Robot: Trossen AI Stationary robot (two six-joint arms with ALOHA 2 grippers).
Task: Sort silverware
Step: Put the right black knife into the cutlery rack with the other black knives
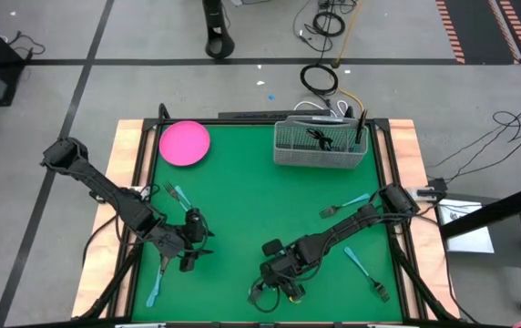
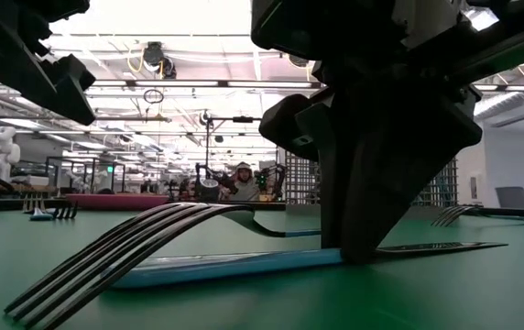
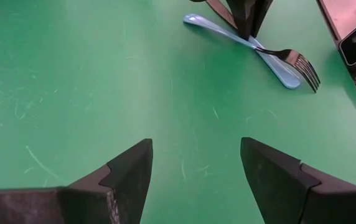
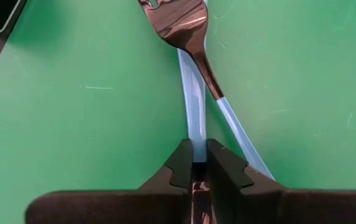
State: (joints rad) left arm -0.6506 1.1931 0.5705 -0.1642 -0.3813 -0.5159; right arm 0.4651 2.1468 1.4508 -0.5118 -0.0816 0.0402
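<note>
Two light-blue-handled pieces lie crossed on the green table mat (image 1: pixel 242 182) near its front edge, right of centre. A fork (image 4: pixel 184 25) lies over a second piece of cutlery (image 4: pixel 193 118), whose head is hidden, so I cannot tell what it is. The right gripper (image 4: pixel 199 165) is down on them: its dark fingers (image 4: pixel 181 165) are pinched tight around the pale handle of that lower piece, the handle running straight out from between the tips, while the fork's handle slants off just beside the other finger. In the low view the fork (image 2: pixel 134 252) tines lie on the mat and the gripper stands on the blue handle behind them.

The left gripper (image 3: pixel 193 171) hangs above bare mat at the front left, fingers spread wide, nothing between them, the crossed pair well ahead of it.

More forks lie scattered: one (image 1: pixel 176 192) near the left arm, two (image 1: pixel 342 206) by the right arm. The wire mesh basket (image 1: pixel 320 155) and pink plate (image 1: pixel 185 143) sit along the far edge.
</note>
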